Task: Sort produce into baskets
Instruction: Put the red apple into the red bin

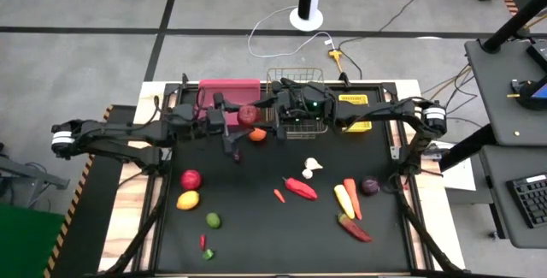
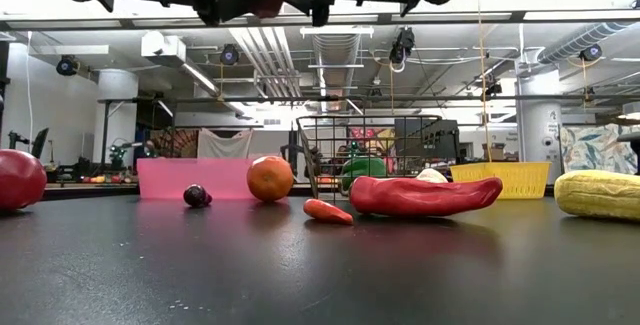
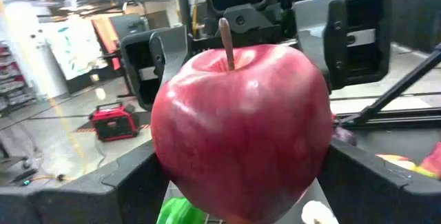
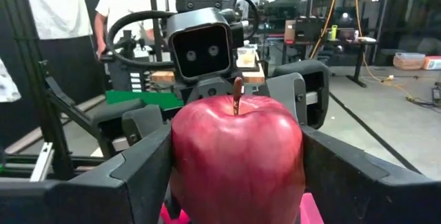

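Observation:
A red apple (image 1: pixel 248 115) with a brown stem hangs in the air between my two grippers, just in front of the pink bin (image 1: pixel 229 90) and the wire-mesh basket (image 1: pixel 295 77). My left gripper (image 1: pixel 237 118) reaches it from the table's left, my right gripper (image 1: pixel 261 114) from the right. Both are shut on it. The yellow bin (image 1: pixel 355 103) stands at the far right. More produce lies on the black table (image 1: pixel 256 235). My left gripper pinches the apple between its two fingers at opposite sides of its belly (image 3: pixel 162 155). The fingers come level from the table's left. The apple is upright, stem up, clear of the table. My right gripper pinches the same apple between its two fingers at opposite sides of its belly (image 4: pixel 180 162). The fingers (image 4: pixel 138 172) come level from the table's right, facing the left gripper. The apple stays upright, stem up.
On the table lie an orange (image 1: pixel 257 134), a second red apple (image 1: pixel 191 179), a lemon (image 1: pixel 187 199), a lime (image 1: pixel 213 220), garlic (image 1: pixel 313 165), a red pepper (image 1: pixel 300 188), corn (image 1: pixel 344 199), a carrot (image 1: pixel 351 194), a purple onion (image 1: pixel 370 186) and chillies (image 1: pixel 354 227). A person (image 4: pixel 131 10) stands behind.

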Available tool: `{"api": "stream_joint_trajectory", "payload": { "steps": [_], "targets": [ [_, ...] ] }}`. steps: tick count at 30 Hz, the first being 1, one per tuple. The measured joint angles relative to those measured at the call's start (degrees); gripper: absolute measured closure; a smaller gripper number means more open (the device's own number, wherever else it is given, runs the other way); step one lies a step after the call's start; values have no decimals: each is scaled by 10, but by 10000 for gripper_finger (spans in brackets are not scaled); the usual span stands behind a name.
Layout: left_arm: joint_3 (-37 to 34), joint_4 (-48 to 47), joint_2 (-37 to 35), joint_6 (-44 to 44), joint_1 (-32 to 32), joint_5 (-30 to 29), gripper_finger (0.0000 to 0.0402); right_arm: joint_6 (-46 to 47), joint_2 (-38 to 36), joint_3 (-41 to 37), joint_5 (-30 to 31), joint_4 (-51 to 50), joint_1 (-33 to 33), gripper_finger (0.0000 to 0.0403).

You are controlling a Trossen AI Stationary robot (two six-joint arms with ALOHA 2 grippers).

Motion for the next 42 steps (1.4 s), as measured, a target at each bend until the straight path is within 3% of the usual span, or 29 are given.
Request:
{"api": "stream_joint_trajectory", "payload": {
  "steps": [10,20,25,38,42],
  "targets": [
    [0,-84,-61,-4,6,8,93,7,16,16,-3,0,-2,127],
    [-1,-97,-88,-11,6,6,108,25,15,17,-11,-3,-4,125],
    [-2,-100,-87,-14,6,6,131,28,14,17,-34,-15,-5,100],
    [-2,-95,-91,-17,6,10,126,36,6,17,-74,-23,-7,56],
    [-2,-82,-91,-21,6,47,126,15,6,16,-100,-14,-7,51]
  ]
}}
